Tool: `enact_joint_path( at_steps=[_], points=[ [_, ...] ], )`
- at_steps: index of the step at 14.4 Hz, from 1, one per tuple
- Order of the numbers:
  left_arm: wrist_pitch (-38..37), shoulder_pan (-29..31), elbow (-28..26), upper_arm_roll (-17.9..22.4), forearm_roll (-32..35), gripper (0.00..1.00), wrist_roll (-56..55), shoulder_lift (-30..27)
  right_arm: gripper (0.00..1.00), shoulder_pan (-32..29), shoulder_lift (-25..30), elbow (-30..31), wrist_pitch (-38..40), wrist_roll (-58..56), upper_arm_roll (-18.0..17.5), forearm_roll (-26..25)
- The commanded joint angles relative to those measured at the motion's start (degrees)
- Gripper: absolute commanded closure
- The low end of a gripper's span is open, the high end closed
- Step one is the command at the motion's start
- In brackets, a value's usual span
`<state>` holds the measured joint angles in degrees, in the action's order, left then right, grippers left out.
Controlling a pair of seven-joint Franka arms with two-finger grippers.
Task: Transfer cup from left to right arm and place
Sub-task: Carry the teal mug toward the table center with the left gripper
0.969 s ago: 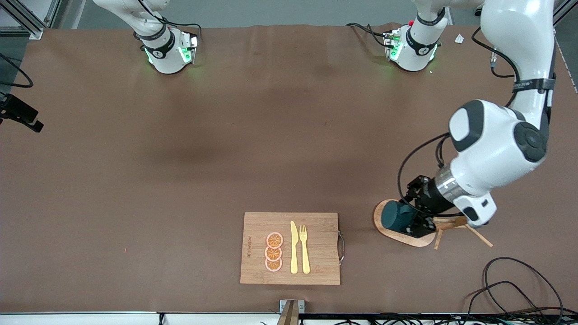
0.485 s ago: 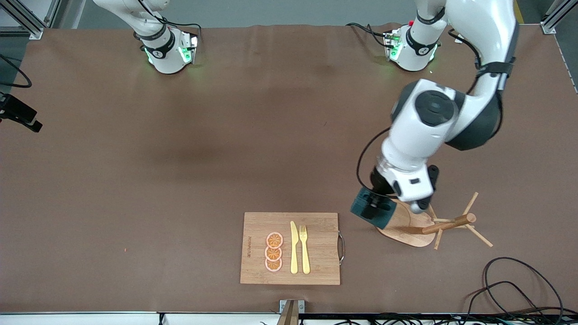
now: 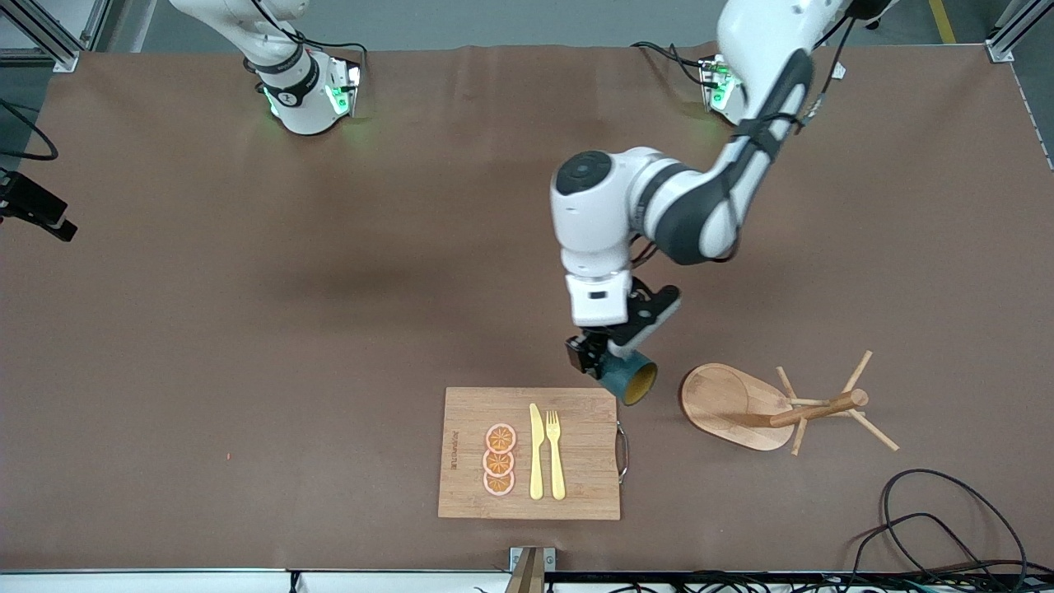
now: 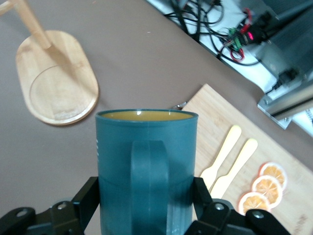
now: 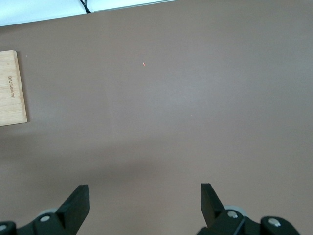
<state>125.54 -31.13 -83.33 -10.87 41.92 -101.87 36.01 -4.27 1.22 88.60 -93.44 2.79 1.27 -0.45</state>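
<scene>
So far my left gripper (image 3: 611, 367) is clamped on the cup (image 3: 627, 377), up over the counter (image 3: 247, 329) toward its camera-side edge, while the right gripper (image 5: 145, 205) waits with fingers spread, so handoff and placing are both left.

robotics lab, staged kitchen props. two white franka arm bases (image 3: 306, 91) bolted to a table covered in brown matte sheet (image 3: 247, 329), aluminium extrusion frame (image 3: 49, 33) at the corner, loose black cables (image 3: 939, 527) along the edge. rectangular bamboo cutting board (image 3: 576, 428) with yellow plastic knife and fork (image 3: 546, 451) and toy orange slices (image 3: 499, 459).
</scene>
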Motion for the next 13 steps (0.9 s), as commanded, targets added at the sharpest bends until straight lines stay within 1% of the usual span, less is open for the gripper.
enact_joint_path(
  at_steps=[1,2,4,5,8,11,13],
  points=[
    [-0.48,-4.62,1.15,1.11,9.99,0.41,-4.55,4.32,0.00,-1.35,1.60,1.84,-0.69,-0.07,-1.01,-0.08],
    [-0.48,-6.20,1.24,1.20,13.60,0.43,-7.09,5.90,0.00,-1.35,1.60,1.84,-0.69,-0.07,-1.01,-0.08],
    [-0.56,-7.88,1.16,1.20,18.36,0.43,-9.92,7.40,0.00,-1.44,1.60,1.93,-0.69,-0.07,-1.01,-0.08],
    [-0.56,-8.85,1.15,1.20,20.03,0.43,-10.71,8.11,0.00,-1.44,1.60,1.84,-0.69,-0.07,-1.01,-0.08],
    [-3.28,-13.67,2.29,3.21,24.17,0.45,-13.35,11.09,0.00,-1.44,1.60,1.84,-0.69,-0.07,-1.01,-0.08],
    [-5.66,-20.70,6.33,8.73,24.27,0.45,-13.53,15.83,0.00,-1.44,1.60,1.93,-0.61,-0.16,-1.01,-0.08],
    [-5.66,-23.70,6.60,11.82,24.35,0.45,-13.71,17.34,0.00,-1.44,1.60,1.93,-0.69,-0.07,-1.01,-0.08]
  ],
)
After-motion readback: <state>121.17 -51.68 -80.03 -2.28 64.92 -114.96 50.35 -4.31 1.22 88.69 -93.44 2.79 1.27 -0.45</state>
